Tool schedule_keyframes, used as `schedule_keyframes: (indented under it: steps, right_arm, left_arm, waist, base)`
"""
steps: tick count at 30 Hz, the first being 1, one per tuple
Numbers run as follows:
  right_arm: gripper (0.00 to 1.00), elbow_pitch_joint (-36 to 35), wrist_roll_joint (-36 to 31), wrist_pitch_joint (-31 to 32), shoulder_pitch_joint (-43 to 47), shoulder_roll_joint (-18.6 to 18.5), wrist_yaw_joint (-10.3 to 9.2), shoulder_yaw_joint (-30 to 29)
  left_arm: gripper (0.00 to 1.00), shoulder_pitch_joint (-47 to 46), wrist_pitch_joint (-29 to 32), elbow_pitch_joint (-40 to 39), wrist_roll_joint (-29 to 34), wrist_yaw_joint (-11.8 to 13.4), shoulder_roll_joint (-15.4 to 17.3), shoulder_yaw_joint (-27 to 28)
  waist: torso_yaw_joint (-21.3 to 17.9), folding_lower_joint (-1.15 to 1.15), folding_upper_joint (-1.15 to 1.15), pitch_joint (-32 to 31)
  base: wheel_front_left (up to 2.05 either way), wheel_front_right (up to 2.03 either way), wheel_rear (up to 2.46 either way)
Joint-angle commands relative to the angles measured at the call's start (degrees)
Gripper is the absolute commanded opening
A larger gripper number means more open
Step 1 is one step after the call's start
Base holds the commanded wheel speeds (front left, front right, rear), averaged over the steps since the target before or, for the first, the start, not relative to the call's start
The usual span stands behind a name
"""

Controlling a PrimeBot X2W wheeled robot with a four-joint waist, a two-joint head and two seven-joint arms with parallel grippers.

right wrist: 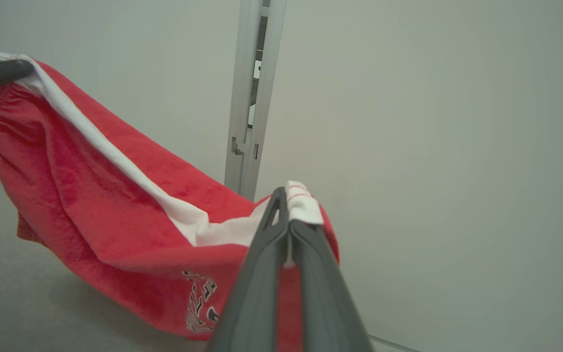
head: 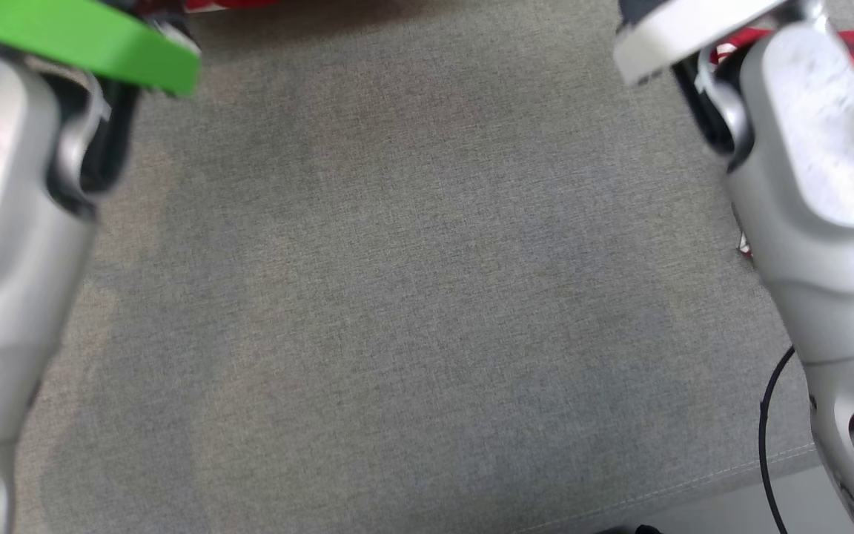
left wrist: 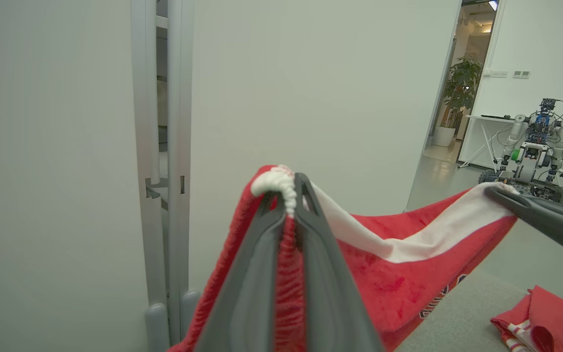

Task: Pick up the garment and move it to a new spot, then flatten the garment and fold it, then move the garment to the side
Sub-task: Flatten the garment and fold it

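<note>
The garment [left wrist: 384, 274] is red with a white waistband and dark lettering, and it hangs stretched in the air between my two grippers. In the left wrist view my left gripper [left wrist: 287, 186] is shut on one bunched end of the waistband. My right gripper [left wrist: 495, 191] pinches the other end at the right of that view. The right wrist view has the garment [right wrist: 91, 195] sagging over the grey surface, my right gripper [right wrist: 285, 196] shut on its white edge, and my left gripper [right wrist: 15, 68] at the upper left holding the far end. My pale forearms [head: 12, 222] [head: 820, 185] frame the head view.
A grey fabric surface [head: 427, 297] spreads below me. A second red striped cloth [left wrist: 540, 318] lies on it to the right. A white wall with a metal post [left wrist: 164, 146] stands close behind. Another robot [left wrist: 530, 151] stands far off. A black cable [head: 768, 423] hangs at the lower right.
</note>
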Motion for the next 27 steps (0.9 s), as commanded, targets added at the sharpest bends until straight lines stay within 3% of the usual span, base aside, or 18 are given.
schedule_keyframes:
  steps: [1,8,15,22,27]
  right_arm:
    - [0.0,-0.1,0.4,-0.8,1.3,-0.9,-0.1,0.3]
    - [0.0,-3.5,0.9,-2.0,12.3,-2.8,-0.09,0.1]
    - [0.0,-12.3,1.0,-1.8,28.8,-3.3,-0.09,-3.5]
    - [0.0,-28.5,-1.7,4.4,46.4,-2.1,-0.09,-9.2]
    - [0.0,-40.1,-4.1,10.8,56.8,-0.1,-0.09,-12.1]
  left_arm:
    - [0.0,2.0,-0.6,-1.8,0.1,-0.2,-0.4,0.9]
    - [0.0,17.8,-0.4,-9.9,1.5,-0.2,-3.4,6.2]
    - [0.0,36.7,-0.4,-18.6,6.0,-0.2,-7.3,11.6]
    - [0.0,53.5,-0.4,-27.0,7.6,-0.2,-11.1,15.2]
    - [0.0,61.4,-0.4,-30.6,7.9,-0.2,-13.0,15.8]
  waist:
    - [0.0,-0.01,0.0,0.1]
    - [1.3,-0.01,0.0,-3.4]
    - [2.7,-0.01,0.0,-11.4]
    - [3.9,-0.01,0.0,-18.6]
    - [5.2,-0.01,0.0,-20.0]
  base:
    - [0.0,0.0,0.0]
    - [0.0,0.0,0.0]
    - [0.0,0.0,0.0]
    - [0.0,0.0,0.0]
    - [0.0,0.0,0.0]
